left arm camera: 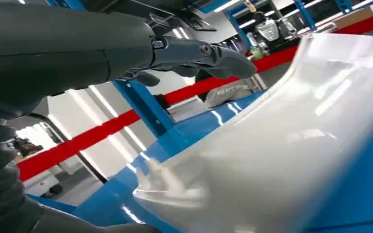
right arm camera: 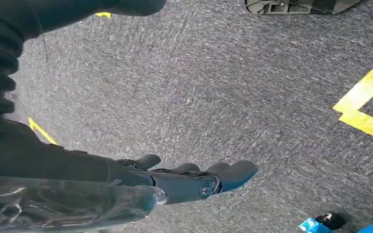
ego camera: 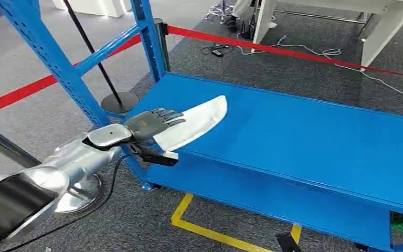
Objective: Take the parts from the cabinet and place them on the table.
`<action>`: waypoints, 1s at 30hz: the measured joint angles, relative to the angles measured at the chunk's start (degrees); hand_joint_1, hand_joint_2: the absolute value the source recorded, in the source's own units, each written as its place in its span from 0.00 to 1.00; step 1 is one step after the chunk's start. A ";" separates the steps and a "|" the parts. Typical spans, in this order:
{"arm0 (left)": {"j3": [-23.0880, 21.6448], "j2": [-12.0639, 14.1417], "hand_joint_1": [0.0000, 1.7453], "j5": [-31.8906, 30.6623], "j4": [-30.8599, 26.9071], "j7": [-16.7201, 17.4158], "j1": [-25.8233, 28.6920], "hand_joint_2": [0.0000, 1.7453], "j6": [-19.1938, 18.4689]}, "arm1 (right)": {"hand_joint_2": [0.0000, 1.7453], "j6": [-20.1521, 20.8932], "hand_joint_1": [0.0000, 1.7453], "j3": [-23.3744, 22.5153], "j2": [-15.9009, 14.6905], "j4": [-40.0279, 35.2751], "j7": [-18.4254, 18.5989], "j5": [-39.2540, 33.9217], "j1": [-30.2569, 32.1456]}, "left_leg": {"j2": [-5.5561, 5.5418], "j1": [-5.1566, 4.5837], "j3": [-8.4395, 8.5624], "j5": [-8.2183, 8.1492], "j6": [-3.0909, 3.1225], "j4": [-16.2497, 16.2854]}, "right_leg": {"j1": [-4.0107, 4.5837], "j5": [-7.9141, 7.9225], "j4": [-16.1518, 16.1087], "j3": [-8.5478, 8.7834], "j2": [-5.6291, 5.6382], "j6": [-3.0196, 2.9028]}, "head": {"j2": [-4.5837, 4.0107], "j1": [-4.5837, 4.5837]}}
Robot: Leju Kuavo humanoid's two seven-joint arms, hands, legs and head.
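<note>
A white curved part point(ego camera: 197, 126) lies at the near left corner of the blue shelf point(ego camera: 304, 136), its near end past the shelf's edge. My left hand point(ego camera: 152, 122) reaches over that end with its fingers stretched out above the part. In the left wrist view the fingers point(left arm camera: 199, 53) stand apart from the white part point(left arm camera: 281, 145), with background visible between them; the thumb lies under it. My right hand point(right arm camera: 194, 179) hangs over the grey carpet with its fingers apart and nothing in it.
Blue rack uprights point(ego camera: 57, 63) rise at the left of the shelf. A red barrier tape point(ego camera: 273, 50) runs behind on a black post stand point(ego camera: 118, 100). Yellow floor lines point(ego camera: 210, 231) and a lower blue shelf point(ego camera: 273, 199) lie below. A white table leg point(ego camera: 383, 29) stands far right.
</note>
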 joint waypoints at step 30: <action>1.79 -0.18 1.00 2.19 0.00 -2.23 1.30 1.00 -3.41 | 1.00 -0.09 0.00 0.00 0.09 0.00 -0.02 -0.11 0.01 | 0.00 0.00 0.02 0.01 0.00 0.00 | 0.00 0.02 0.00 0.02 0.01 -0.01 | 0.00 0.02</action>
